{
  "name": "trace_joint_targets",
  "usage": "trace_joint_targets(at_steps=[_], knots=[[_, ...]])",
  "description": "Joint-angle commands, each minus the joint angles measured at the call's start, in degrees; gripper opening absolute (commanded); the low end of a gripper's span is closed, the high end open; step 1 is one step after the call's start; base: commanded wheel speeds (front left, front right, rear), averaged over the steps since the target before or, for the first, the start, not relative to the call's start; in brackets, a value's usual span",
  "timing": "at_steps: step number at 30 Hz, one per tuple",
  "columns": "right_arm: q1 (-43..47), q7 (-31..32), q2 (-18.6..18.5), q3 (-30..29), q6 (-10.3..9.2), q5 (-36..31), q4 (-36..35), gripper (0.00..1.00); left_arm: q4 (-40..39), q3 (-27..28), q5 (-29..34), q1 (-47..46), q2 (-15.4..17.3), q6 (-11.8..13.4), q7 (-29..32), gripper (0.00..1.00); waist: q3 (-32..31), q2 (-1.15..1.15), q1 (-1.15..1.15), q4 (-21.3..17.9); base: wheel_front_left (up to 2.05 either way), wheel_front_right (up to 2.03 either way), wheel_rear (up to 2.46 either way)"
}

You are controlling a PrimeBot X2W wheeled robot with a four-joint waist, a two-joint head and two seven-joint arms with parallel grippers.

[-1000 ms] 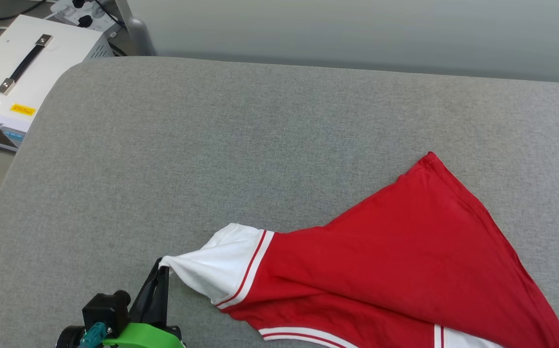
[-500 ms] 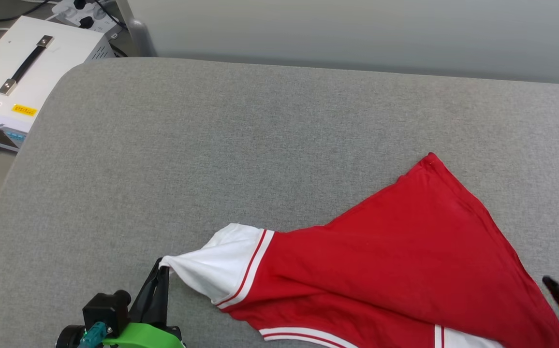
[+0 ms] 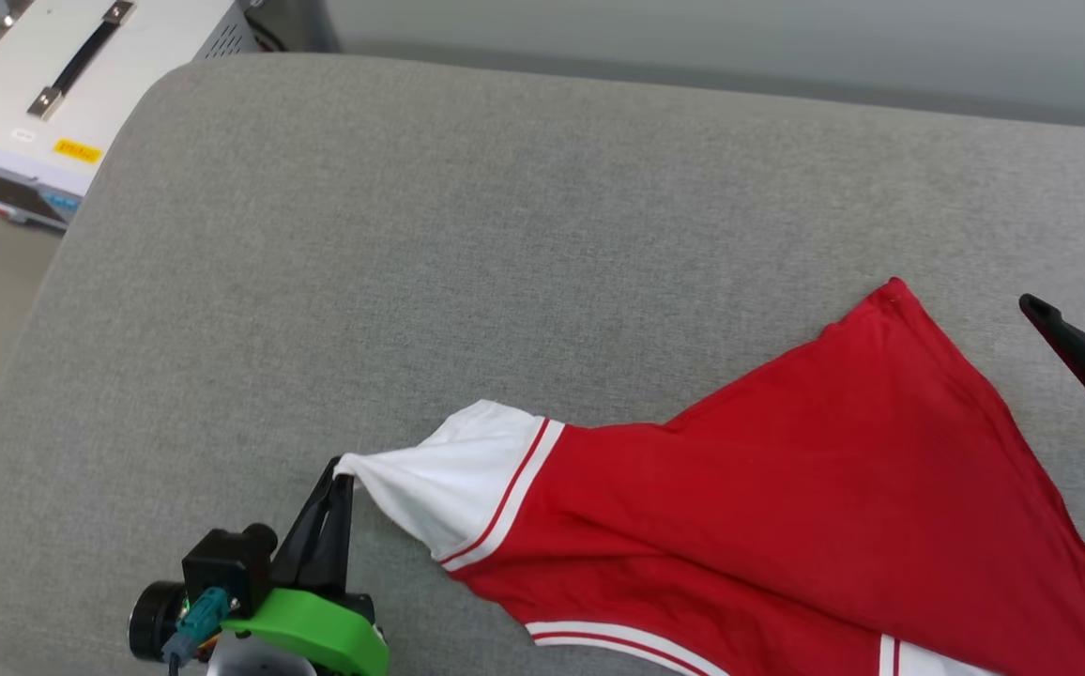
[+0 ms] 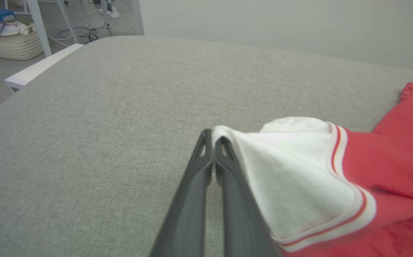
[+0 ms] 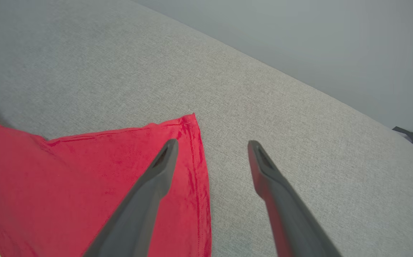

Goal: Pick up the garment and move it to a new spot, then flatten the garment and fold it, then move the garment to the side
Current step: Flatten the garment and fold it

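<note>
left tool (image 3: 342, 477) pinched on garment (image 3: 787, 488), smooth white sleeve tip | right tool (image 3: 1063, 287) spread wide, empty

Grey padded surface (image 3: 411, 235) — red jersey (image 3: 833, 488) lying on it.

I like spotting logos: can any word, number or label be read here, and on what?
No text reads clearly.
Yellow sticker on the white box: print too small.
White label beside it: blurred.
Red garment: no lettering on the side that shows.
</note>
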Motion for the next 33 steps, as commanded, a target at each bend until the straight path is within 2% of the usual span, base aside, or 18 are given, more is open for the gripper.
trace_joint_targets(at_steps=[1, 6, 10, 19, 24, 28, 29, 30, 33], knots=[[-3.12, 2.09, -1.08, 2.44, -0.02, 0.46, 1.71, 1.00, -0.10, -0.20, 0.50, -1.58, -0.34, -0.30, -0.57, 0.00, 2.11, 0.00, 0.00, 1.72, 0.00, 0.00, 0.00], [-12.84, 10.99, -2.81, 11.28, -0.02, 2.18, 8.35, 1.00, 0.16, -0.97, 0.83, -3.92, -1.23, -0.85, -1.15, 0.00, 5.16, 0.00, 0.00, 3.59, 0.00, 0.00, 0.00], [-19.22, 14.77, -2.92, 17.79, -0.02, 2.03, 12.55, 1.00, 0.41, -1.46, 1.15, -5.64, -2.04, -1.25, -1.50, 0.00, 7.37, 0.00, 0.00, 4.79, 0.00, 0.00, 0.00], [-27.54, 13.11, -0.53, 29.04, -0.02, 0.62, 24.64, 1.00, 1.11, -1.96, 1.78, -8.37, -3.89, -2.09, -1.85, 0.00, 11.14, 0.00, 0.00, 6.44, 0.00, 0.00, 0.00], [-27.60, 11.28, -0.34, 35.47, -0.02, 0.88, 30.34, 1.00, 1.39, -1.85, 2.28, -9.32, -4.52, -2.59, -1.89, 0.00, 11.96, 0.00, 0.00, 6.92, 0.00, 0.00, 0.00], [-27.11, 11.65, -0.95, 39.34, -0.02, 4.10, 33.03, 1.00, 1.59, -1.37, 2.64, -9.35, -4.89, -2.91, -1.89, 0.00, 11.77, 0.00, 0.00, 6.76, 0.00, 0.00, 0.00], [-27.39, 11.39, -1.16, 40.03, -0.02, 4.70, 33.16, 0.41, 1.65, -1.15, 2.72, -9.24, -4.93, -2.96, -1.90, 0.00, 11.65, 0.00, 0.00, 6.57, 0.00, 0.00, 0.00], [-28.44, 9.54, -1.44, 40.60, -0.02, 6.22, 33.53, 0.00, 1.87, -0.55, 2.93, -8.87, -4.95, -3.10, -1.90, 0.00, 10.89, 0.00, 0.00, 5.96, 0.00, 0.00, 0.00], [-29.65, 5.72, -1.43, 40.19, -0.02, 7.13, 33.38, 0.00, 2.10, 0.00, 3.21, -8.35, -4.91, -3.24, -1.90, 0.00, 9.65, 0.00, 0.00, 5.25, 0.00, 0.00, 0.00]])
